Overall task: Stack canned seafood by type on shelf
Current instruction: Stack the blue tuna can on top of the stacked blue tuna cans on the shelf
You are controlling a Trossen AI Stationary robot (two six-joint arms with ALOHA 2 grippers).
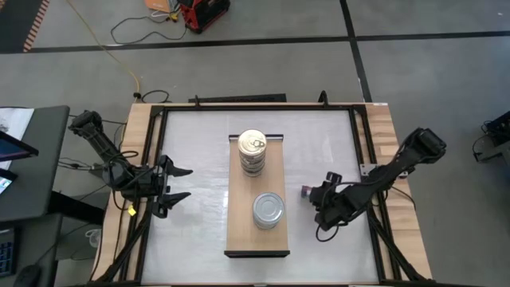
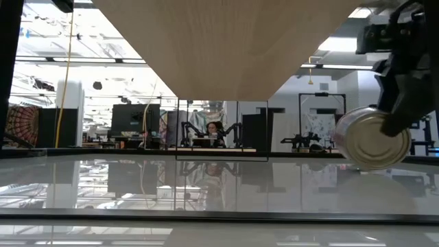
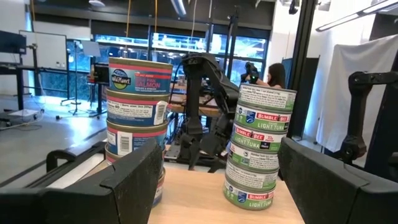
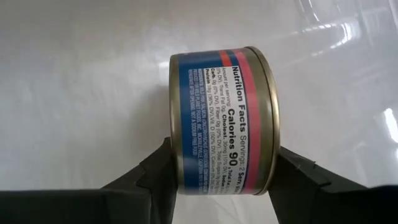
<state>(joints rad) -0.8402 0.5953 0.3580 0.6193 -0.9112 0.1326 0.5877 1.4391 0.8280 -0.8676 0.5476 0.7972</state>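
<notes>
The light-wood shelf (image 1: 256,239) lies mid-table. A stack of gold-lidded cans (image 1: 253,150) with blue-and-pink labels (image 3: 138,106) stands on its far half. A stack of silver-lidded cans (image 1: 268,210) with green labels (image 3: 261,146) stands on its near half. To the shelf's right, my right gripper (image 1: 311,195) is shut on one more blue-and-pink can (image 4: 224,121). My left gripper (image 1: 179,185) hovers open left of the shelf with nothing between its fingers. My right gripper pinches the can between its two fingers, one on each flat end (image 4: 272,168). The fingers slant down from the table's right side. The can is tipped on its side, one flat end (image 2: 374,140) facing the near edge, and hangs just above the white tabletop.
A white tabletop (image 1: 199,239) surrounds the shelf, framed by wooden borders (image 1: 390,135) and dark rails. In the low view the shelf's underside (image 2: 226,41) spans the top. Beyond the table are a dark desk (image 1: 32,159) at the left and a person seated far off (image 2: 212,130).
</notes>
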